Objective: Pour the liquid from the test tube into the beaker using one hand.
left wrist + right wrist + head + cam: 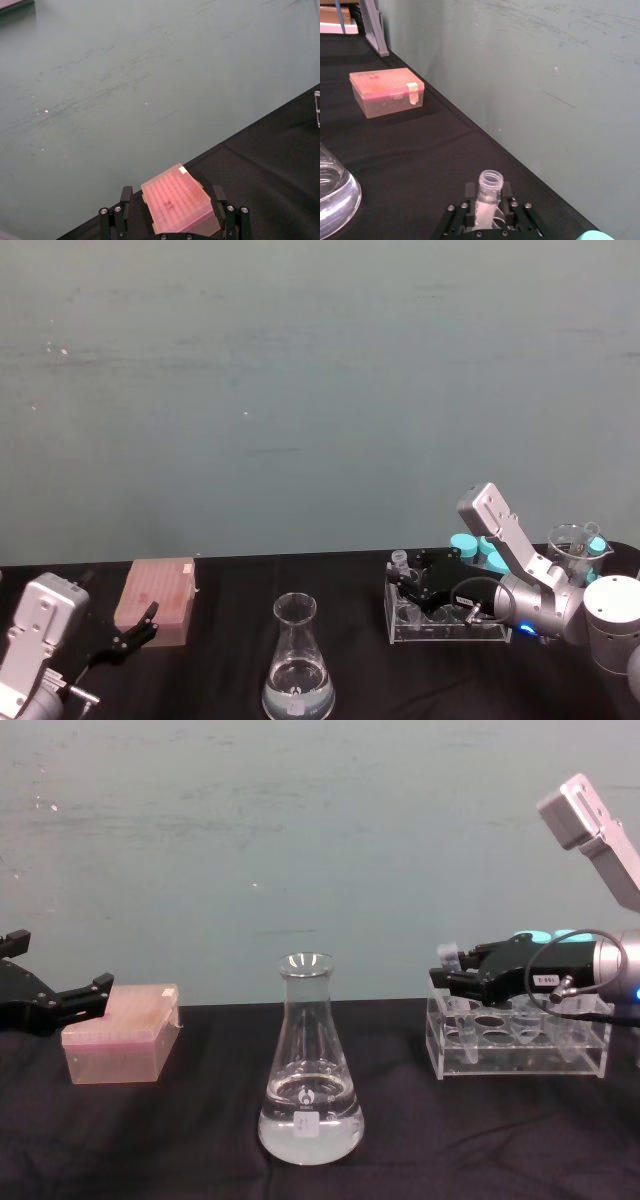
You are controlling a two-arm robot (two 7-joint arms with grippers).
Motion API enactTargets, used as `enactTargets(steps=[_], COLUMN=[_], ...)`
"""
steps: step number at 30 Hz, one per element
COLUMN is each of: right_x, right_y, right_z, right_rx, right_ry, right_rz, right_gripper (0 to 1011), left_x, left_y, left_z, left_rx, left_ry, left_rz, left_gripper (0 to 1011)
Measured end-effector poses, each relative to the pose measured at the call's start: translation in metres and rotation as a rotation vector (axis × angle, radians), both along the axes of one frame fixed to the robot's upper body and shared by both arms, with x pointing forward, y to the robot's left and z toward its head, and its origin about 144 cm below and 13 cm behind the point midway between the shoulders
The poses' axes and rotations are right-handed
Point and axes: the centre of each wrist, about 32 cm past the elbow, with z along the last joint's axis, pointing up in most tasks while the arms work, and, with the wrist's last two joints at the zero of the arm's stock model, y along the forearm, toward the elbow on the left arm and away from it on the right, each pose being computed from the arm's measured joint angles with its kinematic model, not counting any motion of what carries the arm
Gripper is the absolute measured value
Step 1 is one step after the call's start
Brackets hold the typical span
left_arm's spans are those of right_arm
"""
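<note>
Looking at the early bit of the job here, judging by the layout: grabbing stage, no pouring going on yet. Clamping the right gripper [489, 197] onto the test tube [490, 182], fingers pressing in on both sides just below its open mouth. Holding it upright at the left end of the clear rack [520, 1050] on the right side of the table, apparently with the bottom sitting in its slot, though not seeing that clearly enough to swear by it. Not making out how full the tube is either. Sitting well apart from all that, near the middle of the table: the beaker [310, 1050], upright, showing some clear liquid [310, 1132] pooling in its base. Leaving pretty much everything to do, going by this: lifting the tube out, carrying it leftward over the flared rim, tipping it. Parking the left gripper [140, 625] at the far left, fingers spread apart, gripping nothing, just beside the pink box [155, 595].
</note>
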Motion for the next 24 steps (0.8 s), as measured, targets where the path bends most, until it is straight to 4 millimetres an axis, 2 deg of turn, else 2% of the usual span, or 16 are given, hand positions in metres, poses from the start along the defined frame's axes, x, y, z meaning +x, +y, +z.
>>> enactTargets(steps=[2, 5, 24], right_x=[0.0000, 0.0000, 0.0000], right_y=[0.0000, 0.0000, 0.0000], right_z=[0.0000, 0.0000, -0.0001], right_rx=[0.000, 0.000, 0.000], right_ry=[0.000, 0.000, 0.000], right_rz=[0.000, 0.000, 0.000], right_gripper=[281, 229, 222], left_x=[0.0000, 0.0000, 0.0000], left_y=[0.0000, 0.0000, 0.0000], left_z=[0.0000, 0.0000, 0.0000], left_rx=[0.000, 0.000, 0.000], left_ry=[0.000, 0.000, 0.000], left_rz=[0.000, 0.000, 0.000], left_gripper=[1000, 1000, 1000])
